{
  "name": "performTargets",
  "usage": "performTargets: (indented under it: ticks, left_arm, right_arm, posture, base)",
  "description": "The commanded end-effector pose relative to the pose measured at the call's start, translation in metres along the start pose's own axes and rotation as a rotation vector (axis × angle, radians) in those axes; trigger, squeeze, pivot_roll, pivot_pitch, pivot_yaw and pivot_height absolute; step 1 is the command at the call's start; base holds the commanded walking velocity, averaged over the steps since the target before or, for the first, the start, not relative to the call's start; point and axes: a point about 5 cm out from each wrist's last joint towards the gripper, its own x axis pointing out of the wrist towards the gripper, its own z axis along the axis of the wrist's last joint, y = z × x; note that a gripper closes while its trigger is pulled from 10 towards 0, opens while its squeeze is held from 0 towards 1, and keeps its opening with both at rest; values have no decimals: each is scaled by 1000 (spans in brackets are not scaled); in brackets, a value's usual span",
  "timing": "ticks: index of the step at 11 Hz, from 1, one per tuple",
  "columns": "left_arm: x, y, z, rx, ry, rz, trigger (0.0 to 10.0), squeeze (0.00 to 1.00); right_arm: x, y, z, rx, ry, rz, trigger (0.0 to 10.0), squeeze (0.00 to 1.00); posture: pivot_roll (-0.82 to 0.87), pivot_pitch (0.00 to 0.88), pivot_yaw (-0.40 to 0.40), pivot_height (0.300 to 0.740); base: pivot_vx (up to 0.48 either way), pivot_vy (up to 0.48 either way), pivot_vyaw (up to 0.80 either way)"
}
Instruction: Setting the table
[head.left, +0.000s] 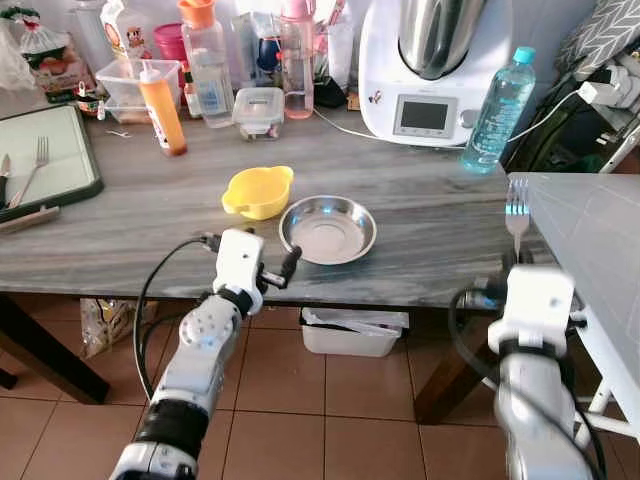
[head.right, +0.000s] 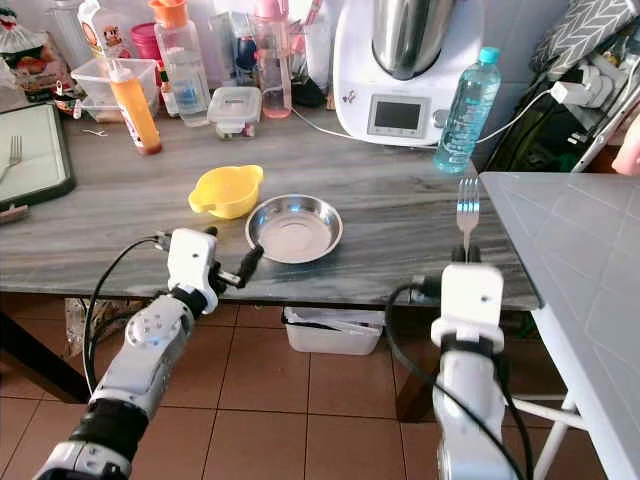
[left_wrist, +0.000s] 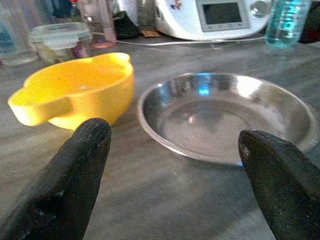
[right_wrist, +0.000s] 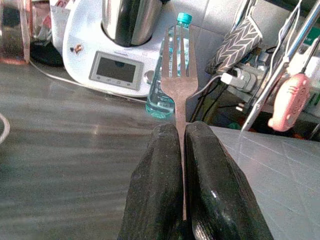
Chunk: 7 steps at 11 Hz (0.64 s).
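Left claw (head.left: 283, 268) fingers spread wide, arm reaching forward. Right claw (right_wrist: 181, 150) fingers pinched together, arm raised.

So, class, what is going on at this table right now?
A robot is setting the table. Its right claw is shut on a fork, held tines up over the table's right end. Its left claw is open at the near edge of the grey table, pointed at a steel plate that lies beside a yellow bowl. Bottles and a white kitchen machine stand at the back.
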Motion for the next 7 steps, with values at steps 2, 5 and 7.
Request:
performTargets:
  ticks: [2, 5, 7]
  left_arm:
    - [-7, -5, 0, 9, 5, -114, 10000, 0]
    - [-13, -2, 13, 75, 27, -337, 10000, 0]
    - [-14, 0, 16, 93, 45, -396, 10000, 0]
  right_arm:
    - [8, 2, -3, 91, 47, 12, 10000, 0]
    - [23, 17, -5, 180, 106, 81, 10000, 0]
    - [29, 22, -9, 221, 142, 97, 10000, 0]
  posture:
    - [102, 59, 11, 740]
    - [115, 64, 10, 740]
    - [116, 68, 15, 740]
  base:
    - [0, 0, 0]
    - [0, 0, 0]
    - [0, 0, 0]
